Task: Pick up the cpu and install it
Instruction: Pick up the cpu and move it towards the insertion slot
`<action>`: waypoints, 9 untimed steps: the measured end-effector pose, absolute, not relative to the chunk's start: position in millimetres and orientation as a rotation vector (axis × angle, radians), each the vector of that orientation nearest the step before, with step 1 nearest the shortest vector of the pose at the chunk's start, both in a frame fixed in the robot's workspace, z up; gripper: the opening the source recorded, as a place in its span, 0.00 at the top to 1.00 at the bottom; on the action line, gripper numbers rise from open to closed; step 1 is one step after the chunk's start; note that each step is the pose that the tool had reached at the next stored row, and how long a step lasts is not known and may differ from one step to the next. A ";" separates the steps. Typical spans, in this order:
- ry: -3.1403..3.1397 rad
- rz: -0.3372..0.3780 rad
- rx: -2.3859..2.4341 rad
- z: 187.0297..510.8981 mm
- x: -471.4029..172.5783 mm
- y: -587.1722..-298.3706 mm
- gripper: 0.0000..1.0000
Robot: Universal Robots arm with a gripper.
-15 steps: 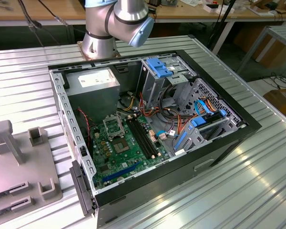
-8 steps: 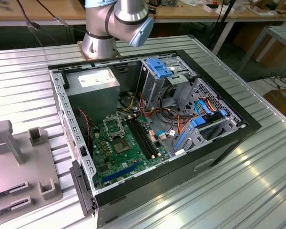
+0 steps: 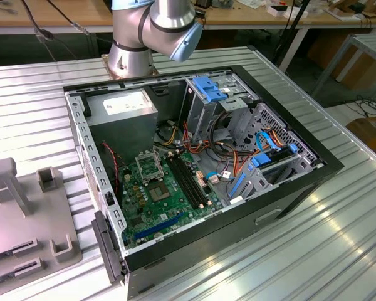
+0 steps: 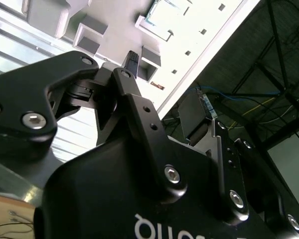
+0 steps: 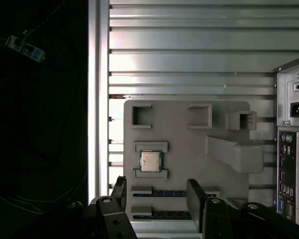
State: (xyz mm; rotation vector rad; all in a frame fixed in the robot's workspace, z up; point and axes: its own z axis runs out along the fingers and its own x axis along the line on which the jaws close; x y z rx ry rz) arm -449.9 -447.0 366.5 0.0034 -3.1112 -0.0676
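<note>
In the first wrist view the cpu [image 5: 151,161], a small square chip with a dull grey metal top, lies flat in a pocket of a grey fixture plate [image 5: 189,159]. My gripper [image 5: 158,195] hangs above the plate, open, its two black fingers [image 5: 195,196] well apart with nothing between them. The chip sits just beyond the fingertips, apart from them. The second wrist view shows the gripper [image 4: 162,89] from behind, over the same plate [image 4: 114,20]. In the exterior view the green motherboard [image 3: 166,200] lies inside the open computer case [image 3: 288,188], with its metal socket [image 3: 149,165] near the middle.
The case [image 5: 291,149] stands beside the fixture plate [image 3: 6,219] on a ribbed metal table [image 3: 338,244]. A tall post [image 3: 9,182] and low blocks rise from the plate. Cables, drive cages and blue latches crowd the case. The arm's base [image 3: 131,56] stands behind it.
</note>
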 end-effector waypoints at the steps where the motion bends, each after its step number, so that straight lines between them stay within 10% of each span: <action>1: -3.111 -0.068 0.004 366.5 -449.9 -447.1 0.40; 9: -3.111 -0.068 0.004 366.4 -449.9 -447.3 0.40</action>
